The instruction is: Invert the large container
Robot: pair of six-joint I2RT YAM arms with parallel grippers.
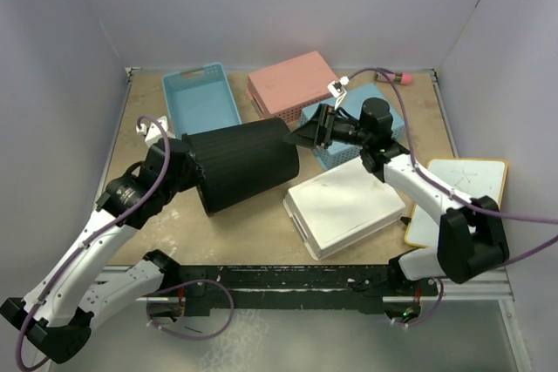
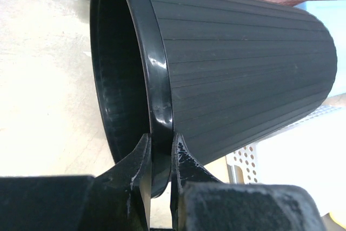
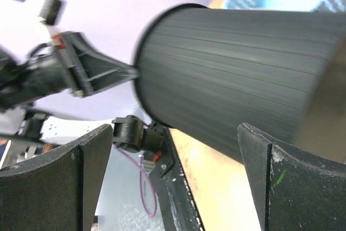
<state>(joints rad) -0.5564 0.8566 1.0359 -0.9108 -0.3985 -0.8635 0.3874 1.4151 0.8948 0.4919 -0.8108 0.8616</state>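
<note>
The large container (image 1: 244, 163), a black ribbed round bin, lies on its side on the table, its open mouth to the left and its base to the right. My left gripper (image 1: 187, 167) is shut on its rim; in the left wrist view (image 2: 159, 158) one finger is inside the mouth and one outside on the glossy rim of the bin (image 2: 238, 74). My right gripper (image 1: 301, 135) is open at the bin's base end, beside it. In the right wrist view (image 3: 175, 150) the bin (image 3: 232, 79) fills the frame above the spread fingers.
A blue basket (image 1: 202, 98) and a pink basket (image 1: 292, 83) stand at the back. Another blue basket (image 1: 375, 128) lies under my right arm. A white perforated basket (image 1: 344, 206) lies upside down right of the bin. A white board (image 1: 462, 189) lies at the far right.
</note>
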